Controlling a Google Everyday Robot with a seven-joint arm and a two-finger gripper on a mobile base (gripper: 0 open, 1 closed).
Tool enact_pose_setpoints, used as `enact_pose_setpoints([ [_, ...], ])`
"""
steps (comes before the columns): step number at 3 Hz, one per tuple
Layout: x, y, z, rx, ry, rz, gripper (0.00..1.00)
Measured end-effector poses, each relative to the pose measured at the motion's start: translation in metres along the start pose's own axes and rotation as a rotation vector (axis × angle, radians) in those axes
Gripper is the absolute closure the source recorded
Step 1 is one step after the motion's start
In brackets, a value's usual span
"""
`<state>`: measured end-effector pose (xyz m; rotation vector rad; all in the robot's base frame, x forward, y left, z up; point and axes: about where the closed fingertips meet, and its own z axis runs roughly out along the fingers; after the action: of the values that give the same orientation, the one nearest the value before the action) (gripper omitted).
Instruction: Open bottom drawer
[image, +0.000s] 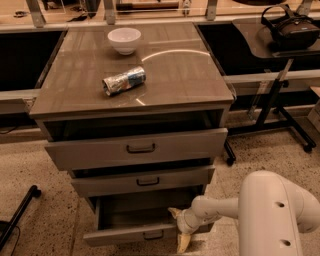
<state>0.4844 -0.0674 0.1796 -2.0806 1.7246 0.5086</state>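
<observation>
The cabinet has three grey-beige drawers. The bottom drawer (125, 235) is pulled out, and its interior (140, 212) shows empty. A small dark bar pull (153, 235) sits on its flat front. My gripper (178, 228) is at the right end of that drawer front, open. One fingertip (173, 213) is over the inside of the drawer and the other (183, 243) is outside the front, so the jaws straddle the top edge without closing on it. The white arm (270, 215) comes in from the lower right.
The top drawer (137, 148) and middle drawer (145, 181) stand slightly ajar. A white bowl (124, 40) and a crumpled can (124, 81) lie on the cabinet top. A side table's black legs (280, 115) are to the right, and a black pole foot (20, 215) is at the lower left.
</observation>
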Motion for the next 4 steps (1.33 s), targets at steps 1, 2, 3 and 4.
enact_pose_setpoints([
  [1,0.004,0.021,-0.002,-0.03,0.041,0.055,0.18],
  [2,0.007,0.037,-0.004,-0.058,0.064,0.092,0.42],
  [3,0.008,0.044,-0.008,-0.067,0.071,0.106,0.66],
  [4,0.009,0.044,-0.01,-0.067,0.071,0.108,0.72],
])
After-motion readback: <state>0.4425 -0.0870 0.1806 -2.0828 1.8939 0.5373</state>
